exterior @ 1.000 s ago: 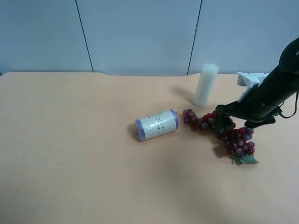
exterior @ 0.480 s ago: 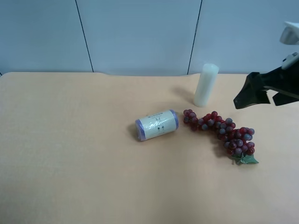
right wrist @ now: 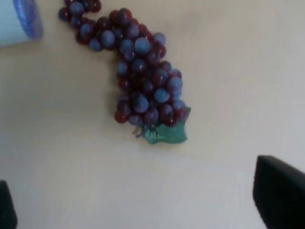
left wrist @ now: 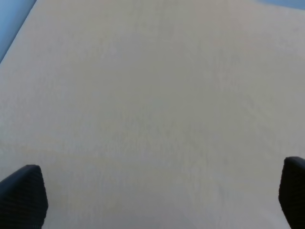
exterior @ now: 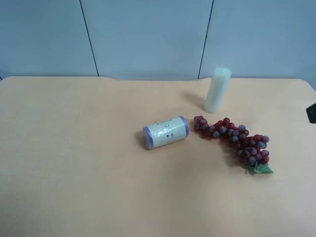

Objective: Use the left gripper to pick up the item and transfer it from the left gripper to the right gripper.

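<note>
The grapes, a dark red and purple bunch with a small green leaf, lie on the tan table right of centre, touched by nothing. They also show in the right wrist view, leaf end nearest the camera. My right gripper is open and empty, above the table and short of the bunch; only its two black fingertips show. In the exterior high view just a black sliver of that arm shows at the right edge. My left gripper is open and empty over bare table, and is out of the exterior high view.
A purple-ended wrapped roll lies just left of the grapes; its end shows in the right wrist view. A pale upright candle stands behind the bunch. A blue-grey wall runs behind the table's far edge.
The arm at the exterior high view's right rose off the grapes and drew back to the right, almost out of frame. The grapes stayed lying on the table.
</note>
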Available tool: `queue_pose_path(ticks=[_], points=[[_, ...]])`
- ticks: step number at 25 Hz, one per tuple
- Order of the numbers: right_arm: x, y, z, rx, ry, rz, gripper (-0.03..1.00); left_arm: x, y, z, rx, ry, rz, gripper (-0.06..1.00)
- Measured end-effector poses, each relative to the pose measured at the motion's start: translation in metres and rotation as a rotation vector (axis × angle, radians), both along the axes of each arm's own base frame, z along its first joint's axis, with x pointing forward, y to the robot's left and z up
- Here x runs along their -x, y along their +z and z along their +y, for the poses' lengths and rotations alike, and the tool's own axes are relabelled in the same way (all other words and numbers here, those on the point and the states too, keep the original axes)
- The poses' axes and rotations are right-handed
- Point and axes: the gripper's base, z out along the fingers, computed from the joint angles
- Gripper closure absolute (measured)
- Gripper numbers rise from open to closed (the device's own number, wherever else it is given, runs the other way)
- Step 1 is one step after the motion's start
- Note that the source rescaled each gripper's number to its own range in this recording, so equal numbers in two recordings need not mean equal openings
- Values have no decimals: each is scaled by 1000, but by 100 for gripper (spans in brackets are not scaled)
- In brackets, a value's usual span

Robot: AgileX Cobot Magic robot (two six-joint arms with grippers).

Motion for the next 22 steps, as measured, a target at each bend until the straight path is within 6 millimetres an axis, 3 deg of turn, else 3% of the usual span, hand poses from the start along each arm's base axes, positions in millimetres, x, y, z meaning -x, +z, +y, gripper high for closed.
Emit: queue_pose_path(ticks=[7, 13, 22], points=[[52, 10, -7, 18, -5, -146, -3, 0, 0, 0, 0, 0, 0, -6], [89, -22, -10, 10, -8, -247, -3, 0, 0, 0, 0, 0, 0, -6], [119, -60, -12, -16, -12, -425, -3, 0, 0, 0, 0, 0, 0, -6]])
